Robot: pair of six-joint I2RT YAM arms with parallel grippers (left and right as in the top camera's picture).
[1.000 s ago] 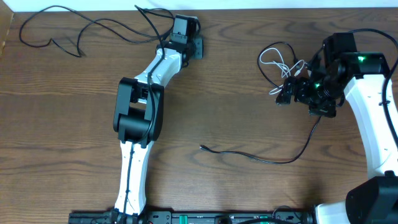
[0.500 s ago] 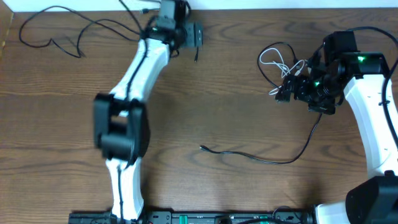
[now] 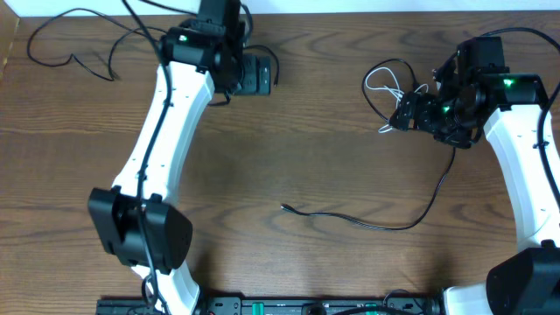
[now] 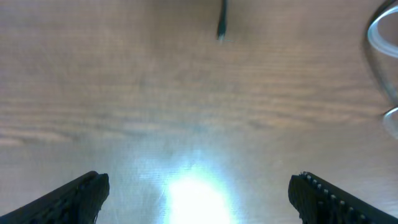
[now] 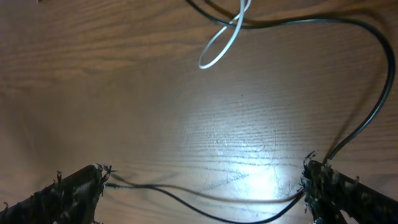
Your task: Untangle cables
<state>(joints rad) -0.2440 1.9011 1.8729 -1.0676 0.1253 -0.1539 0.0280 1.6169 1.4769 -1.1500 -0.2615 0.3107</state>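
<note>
I count three cables on the worktop (image 3: 306,149): one black cable (image 3: 31,42), a second black cable (image 3: 385,227) and a white cable (image 3: 367,84). My left pincer (image 3: 262,74) is stretched out well apart from the white cable, fingers wide and empty. My right pincer (image 3: 398,116) hovers just beside it, fingers also wide.

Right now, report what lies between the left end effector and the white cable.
A black cable tip lies just ahead of the left end effector, per the left wrist view; overhead, bare table follows up to the white cable.

Nothing readable here tbh: no text, labels, brand names, numbers or signs that I can make out in any of the three views.
</note>
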